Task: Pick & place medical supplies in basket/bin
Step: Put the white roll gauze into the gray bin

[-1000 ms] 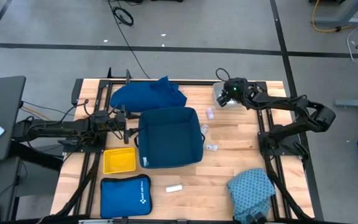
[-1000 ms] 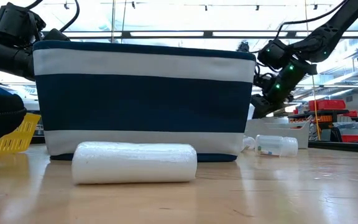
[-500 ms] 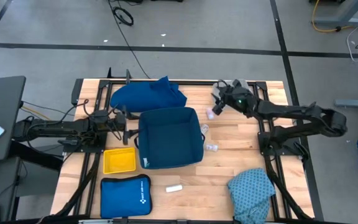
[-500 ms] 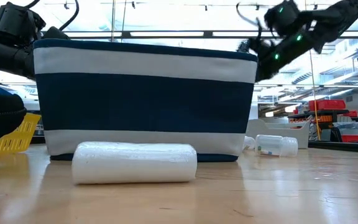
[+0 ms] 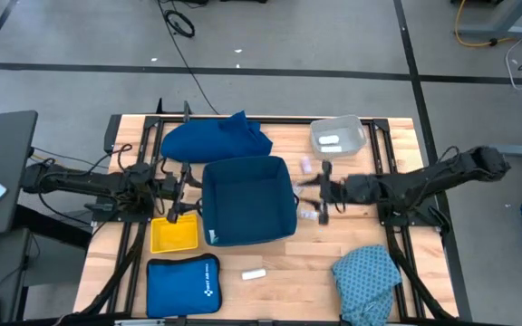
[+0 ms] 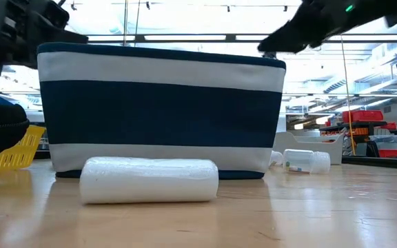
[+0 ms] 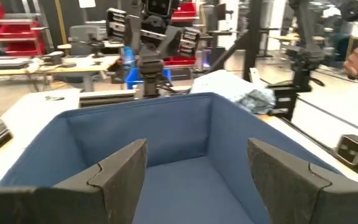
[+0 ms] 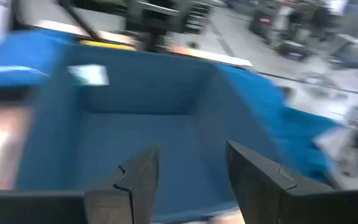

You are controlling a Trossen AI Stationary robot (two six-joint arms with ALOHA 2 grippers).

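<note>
The navy basket (image 5: pixel 249 201) sits in the middle of the wooden counter (image 5: pixel 279 263), its side showing broad white and navy bands in the low view and a small white tag on its inner wall in the right wrist view; no writing on the tag can be read. The right claw (image 5: pixel 319 193) hangs just beside the basket's right rim, fingers (image 8: pixel 261 179) apart with nothing between them, aimed across the open basket. The left claw (image 5: pixel 181 193) waits at the basket's left rim above the yellow tray (image 5: pixel 174 234), its fingers (image 7: pixel 120 171) also spread and empty.

A white roll (image 6: pixel 149 180) lies on the counter in front of the basket, apart from it. Small clear vials (image 5: pixel 307 215) lie by the basket's right side, near the right claw. A clear plastic bin (image 5: pixel 338 135) at the far right holds two white rolls. The dark-blue cloth (image 5: pixel 216 139) is bunched behind the basket, and the teal speckled cloth (image 5: pixel 368 273) lies at the near right corner. The flat blue zip pouch (image 5: pixel 182 283) carries a white logo, too small to read.
</note>
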